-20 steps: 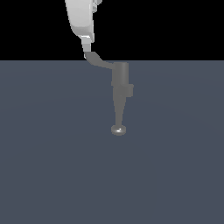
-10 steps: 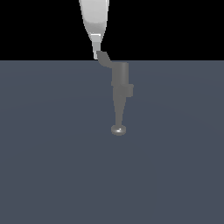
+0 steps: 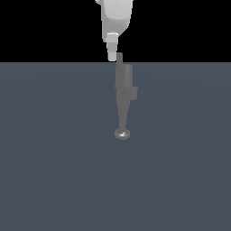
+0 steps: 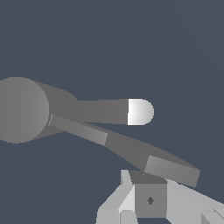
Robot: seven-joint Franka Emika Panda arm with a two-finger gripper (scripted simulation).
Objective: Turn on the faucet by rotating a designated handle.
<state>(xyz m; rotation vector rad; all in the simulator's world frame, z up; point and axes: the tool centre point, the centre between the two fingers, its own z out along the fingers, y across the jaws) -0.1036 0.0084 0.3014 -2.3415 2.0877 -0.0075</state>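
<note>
In the exterior view you see the faucet [image 3: 123, 90] standing on a flat slate-blue floor [image 3: 54, 171], matte grey: a cylindrical body, a small block on the exterior view's right, and a spout that tapers down to a round shiny nozzle [image 3: 122, 134]. The handle [image 3: 119, 57] shows only as a short grey stub rising from the body's far end, cutting into the black background. The white, glossy gripper [image 3: 112, 56] comes down from the upper edge, and its narrow tip sits just beside the handle on the exterior view's left, seemingly touching it. From here you cannot tell how far the jaws are spread.

The wrist view gives you what the other hides. The body is seen end-on as a grey disc, the spout runs away from it to a bright rounded nozzle [image 4: 140, 111], and the handle [image 4: 131, 151] is a thin flat lever, widening to a paddle-like tip. That tip lies against the pale, faceted gripper [image 4: 144, 199] parts at the frame's edge. A dark grey square pad faces the camera there. The fingertips are in view at the bottom of the frame, but you cannot tell whether the gripper is spread or closed, nor whether it clasps the handle.
</note>
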